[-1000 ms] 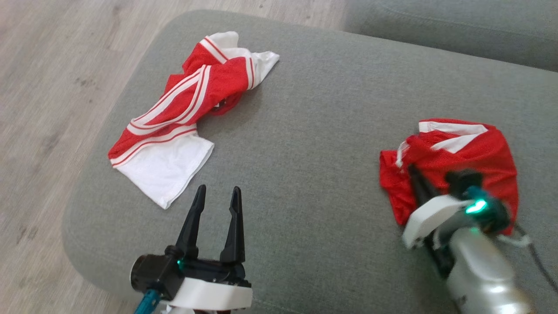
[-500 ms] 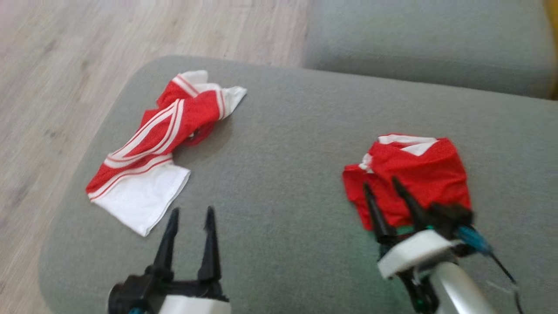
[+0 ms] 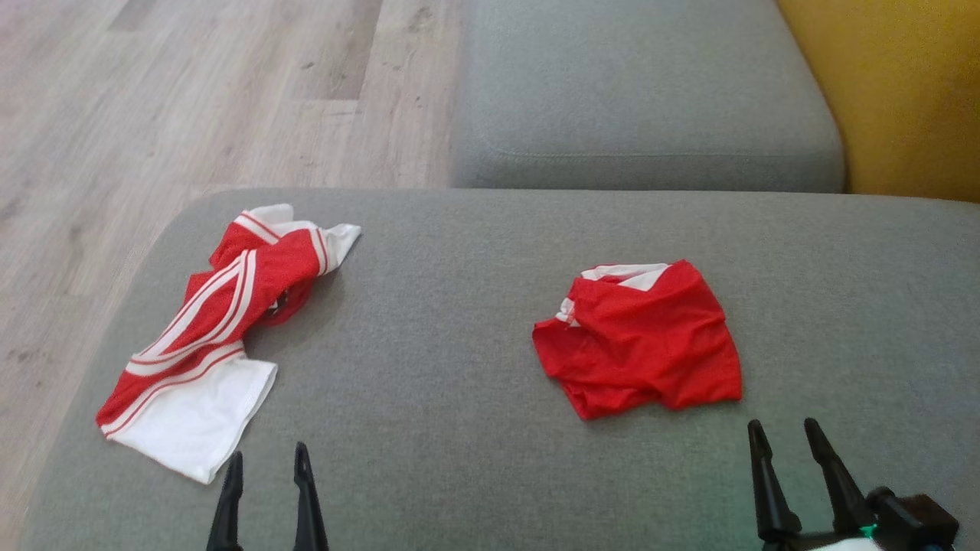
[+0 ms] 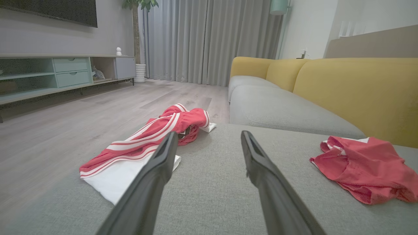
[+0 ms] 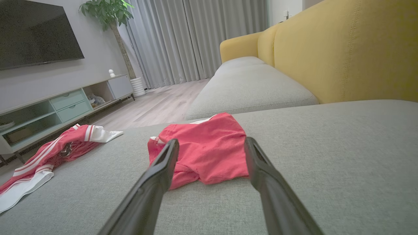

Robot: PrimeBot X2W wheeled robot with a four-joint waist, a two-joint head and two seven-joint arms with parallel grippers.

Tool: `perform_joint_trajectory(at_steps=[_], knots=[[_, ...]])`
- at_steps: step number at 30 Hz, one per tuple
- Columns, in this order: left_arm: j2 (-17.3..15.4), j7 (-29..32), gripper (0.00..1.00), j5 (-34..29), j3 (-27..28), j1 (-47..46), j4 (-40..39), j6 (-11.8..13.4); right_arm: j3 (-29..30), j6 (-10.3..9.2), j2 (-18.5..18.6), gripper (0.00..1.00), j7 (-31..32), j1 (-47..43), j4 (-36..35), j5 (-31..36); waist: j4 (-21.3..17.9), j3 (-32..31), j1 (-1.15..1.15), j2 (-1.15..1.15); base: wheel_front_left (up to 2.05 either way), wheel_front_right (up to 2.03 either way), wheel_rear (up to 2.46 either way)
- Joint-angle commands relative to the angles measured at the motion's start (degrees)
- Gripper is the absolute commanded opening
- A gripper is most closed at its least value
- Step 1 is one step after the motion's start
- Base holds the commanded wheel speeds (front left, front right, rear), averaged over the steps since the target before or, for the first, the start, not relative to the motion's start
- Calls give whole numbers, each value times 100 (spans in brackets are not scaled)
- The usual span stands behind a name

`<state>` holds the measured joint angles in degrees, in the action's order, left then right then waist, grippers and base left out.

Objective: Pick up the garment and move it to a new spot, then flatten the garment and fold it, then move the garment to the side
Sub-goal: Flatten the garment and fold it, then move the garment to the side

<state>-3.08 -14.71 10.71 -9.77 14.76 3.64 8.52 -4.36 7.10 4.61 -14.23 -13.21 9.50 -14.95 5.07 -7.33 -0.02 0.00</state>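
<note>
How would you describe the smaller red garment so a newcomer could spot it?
On the big grey seat cushion nearest the robot, look at its right half, just ahead of the right gripper. The small bundle there is almost all red with a little white at its far edge, unlike the long striped garment sprawled at the left.

garments: I count two, a striped one [image 3: 200, 329] and a red one [image 3: 643, 348]
grippers: two on my end, left gripper [image 3: 268, 451], right gripper [image 3: 782, 422]
grey cushions: two, near cushion [image 3: 444, 398], far cushion [image 3: 635, 92]
TV [image 5: 36, 32]: just one
plant [image 5: 107, 13]: one
</note>
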Motion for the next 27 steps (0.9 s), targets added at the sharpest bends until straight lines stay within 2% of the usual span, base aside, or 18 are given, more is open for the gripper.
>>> perform_joint_trajectory(at_steps=[1,20,27], knots=[[20,-29,100,-79,189,-208,-137,-32,-93,39,114,100,-76,180,-232,7,-86,-68,2,0,0,0,0],[20,-29,100,-259,212,-164,-22,-339,-152,39,47,100,-76,130,-139,-76,-174,-88,2,0,0,0,0],[20,-29,100,-269,147,-221,-4,-412,-101,39,-2,100,-76,297,99,-165,-150,132,2,0,0,0,0]])
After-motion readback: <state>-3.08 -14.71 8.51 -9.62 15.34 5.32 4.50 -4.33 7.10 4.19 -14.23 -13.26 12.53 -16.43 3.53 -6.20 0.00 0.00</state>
